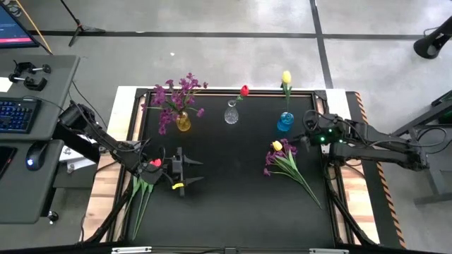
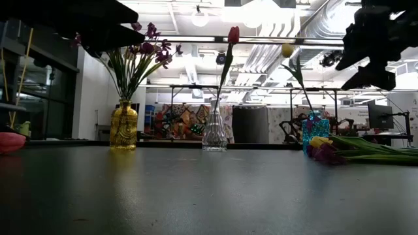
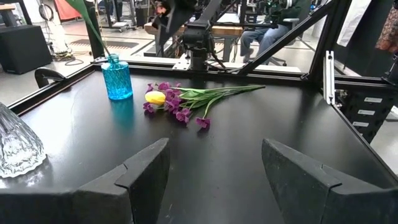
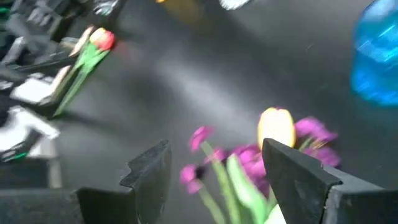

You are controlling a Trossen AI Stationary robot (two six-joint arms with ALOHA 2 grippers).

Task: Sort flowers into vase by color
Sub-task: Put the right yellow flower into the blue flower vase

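Note:
A loose bunch, one yellow tulip (image 1: 277, 146) with purple sprays (image 1: 271, 161), lies flat on the table's right half. My right gripper (image 1: 305, 134) hovers open just above its flower heads (image 4: 277, 127). A red tulip (image 1: 155, 163) lies near the left edge with its stems (image 1: 141, 192) toward the near side. My left gripper (image 1: 198, 171) is open just right of it, over bare table (image 3: 214, 155). Along the far edge stand a yellow vase (image 1: 183, 123) with purple sprays, a clear vase (image 1: 231, 113) with a red tulip, and a blue vase (image 1: 284, 122) with a yellow tulip.
The black mat has a raised frame (image 1: 233, 90) around it. The blue vase (image 4: 378, 59) stands close beside my right gripper. A desk with a keyboard (image 1: 15, 114) and mouse lies left of the table. Bare mat lies between the two grippers.

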